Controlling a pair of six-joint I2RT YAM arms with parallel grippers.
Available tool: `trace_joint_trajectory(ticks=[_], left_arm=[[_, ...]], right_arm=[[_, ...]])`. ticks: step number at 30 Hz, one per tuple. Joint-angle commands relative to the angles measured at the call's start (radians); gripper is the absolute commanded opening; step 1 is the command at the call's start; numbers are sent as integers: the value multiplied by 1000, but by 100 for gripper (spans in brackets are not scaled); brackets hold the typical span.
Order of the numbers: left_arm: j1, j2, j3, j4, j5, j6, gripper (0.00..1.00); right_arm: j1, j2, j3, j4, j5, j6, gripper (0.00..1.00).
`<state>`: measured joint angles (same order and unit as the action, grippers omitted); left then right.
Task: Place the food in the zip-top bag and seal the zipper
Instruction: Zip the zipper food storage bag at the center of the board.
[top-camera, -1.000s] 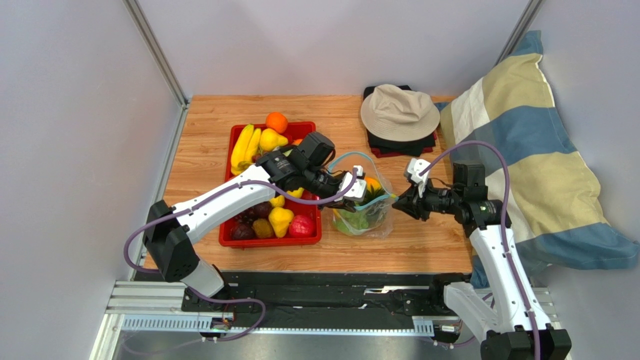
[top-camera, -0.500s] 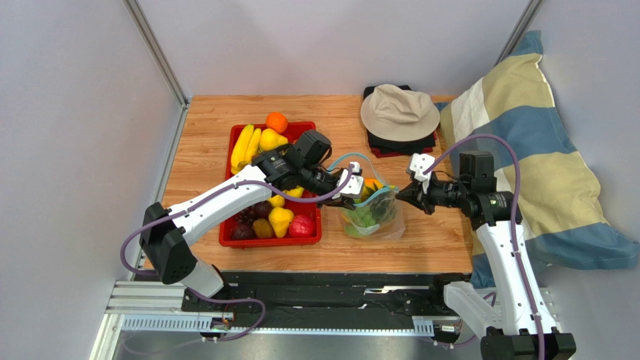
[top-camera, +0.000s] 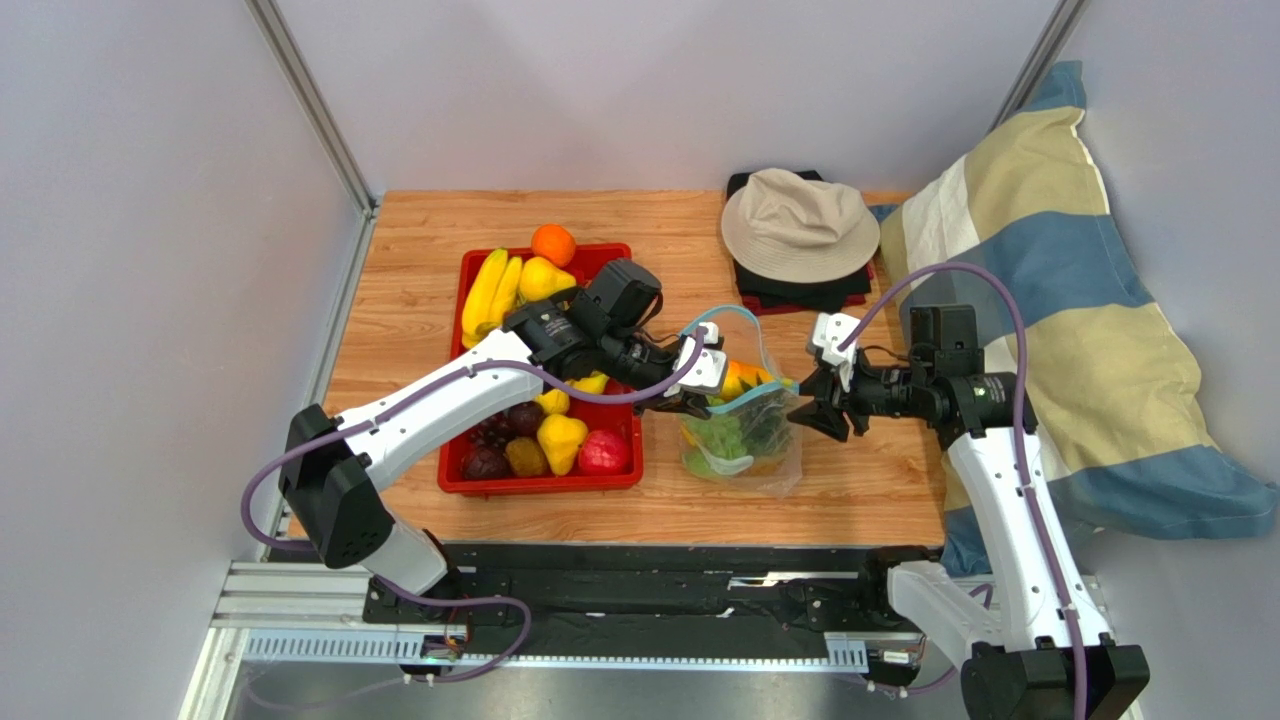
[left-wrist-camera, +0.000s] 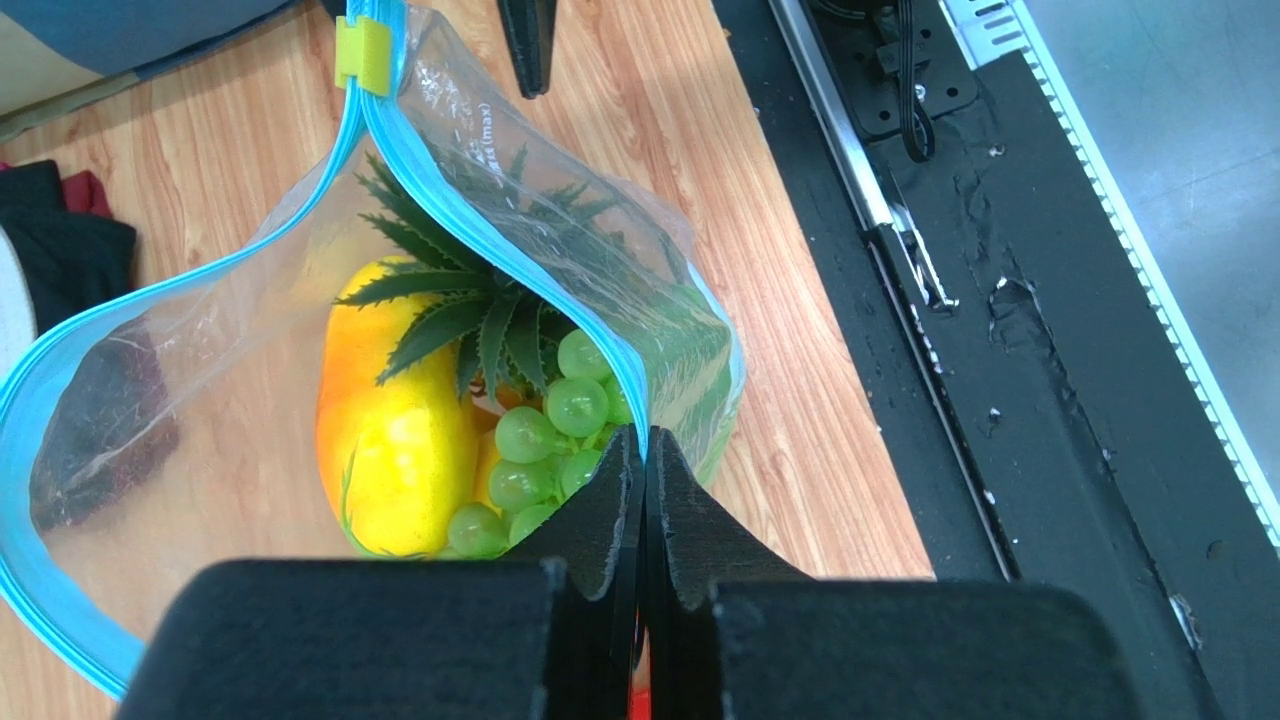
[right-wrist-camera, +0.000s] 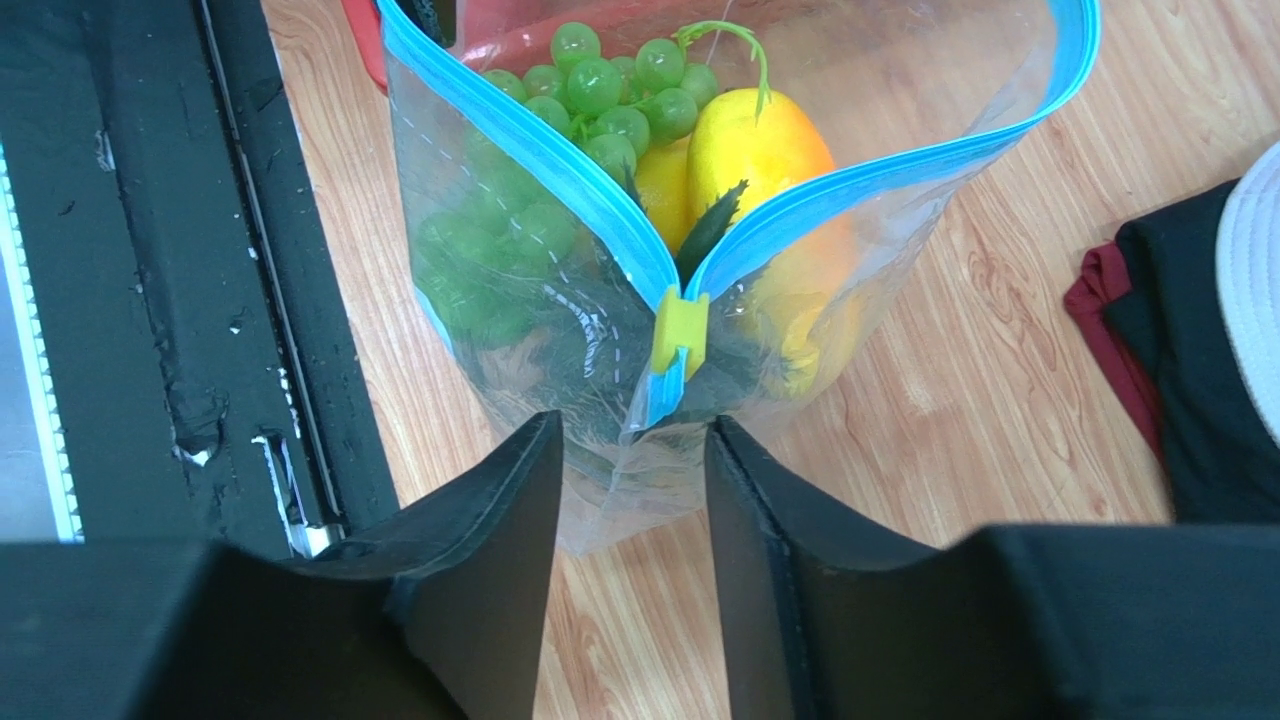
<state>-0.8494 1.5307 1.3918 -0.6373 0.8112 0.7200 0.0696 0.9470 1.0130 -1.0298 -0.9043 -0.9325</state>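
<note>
Left gripper (left-wrist-camera: 643, 468): jaws fully closed, pinching the near end of the zipper (left-wrist-camera: 496, 195) of the zip-top bag (top-camera: 747, 447), which stands on the wooden table (top-camera: 406, 255) just right of the red tray (top-camera: 519, 485), between the two grippers. Right gripper (right-wrist-camera: 631, 495): jaws parted, straddling the bag's far corner just below the yellow slider (right-wrist-camera: 679, 330); contact with the plastic cannot be told. Bag mouth open, the zipper's two halves bowed apart; inside are a pineapple (left-wrist-camera: 391, 435) and green grapes (left-wrist-camera: 541, 435).
</note>
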Motion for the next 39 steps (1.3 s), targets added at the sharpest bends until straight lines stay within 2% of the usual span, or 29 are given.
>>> trace_joint_trajectory(ticks=[1, 5, 6, 11, 14, 15, 17, 19, 21, 24, 26, 27, 30, 33, 36, 39], left_arm=[[4, -15, -2, 28, 51, -4, 0], [-8, -9, -5, 33, 37, -11, 0], [-11, -6, -5, 33, 33, -13, 0], [-34, -4, -13, 37, 16, -11, 0], [-42, -3, -11, 48, 16, -25, 0], [-42, -3, -13, 54, 16, -39, 0], [-40, -13, -14, 67, 9, -63, 0], [-15, -36, -33, 102, 41, -106, 18], [12, -98, -74, 229, 71, -195, 39], [24, -147, -79, 338, 72, -171, 51], [21, -109, -44, 355, 80, -171, 53], [18, -80, 26, 338, 88, -172, 52], [-10, 37, 165, 232, 95, -142, 50], [-49, 81, 179, 221, 59, -42, 50], [-66, 109, 193, 268, 57, -16, 50], [-80, 160, 249, 226, 80, 16, 48]], right_arm=[[-1, -7, 7, -6, -33, 1, 40], [2, -11, -5, 51, -50, 98, 40], [2, -11, -7, 59, -54, 107, 43], [4, -13, -10, 62, -58, 121, 42], [7, -10, -10, 57, -58, 118, 21], [7, -11, -11, 45, -56, 98, 8], [6, -27, -16, 36, -41, 78, 0], [7, -46, -31, 39, -33, 54, 0], [6, -80, -51, 49, -38, 34, 0], [7, -117, -68, 77, -36, 24, 0], [6, -129, -74, 80, -36, 20, 0], [6, -135, -74, 80, -35, 20, 0], [6, -139, -71, 76, -36, 17, 0], [6, -145, -74, 77, -35, 17, 0], [7, -146, -77, 80, -36, 17, 0], [7, -143, -76, 86, -42, 18, 0]])
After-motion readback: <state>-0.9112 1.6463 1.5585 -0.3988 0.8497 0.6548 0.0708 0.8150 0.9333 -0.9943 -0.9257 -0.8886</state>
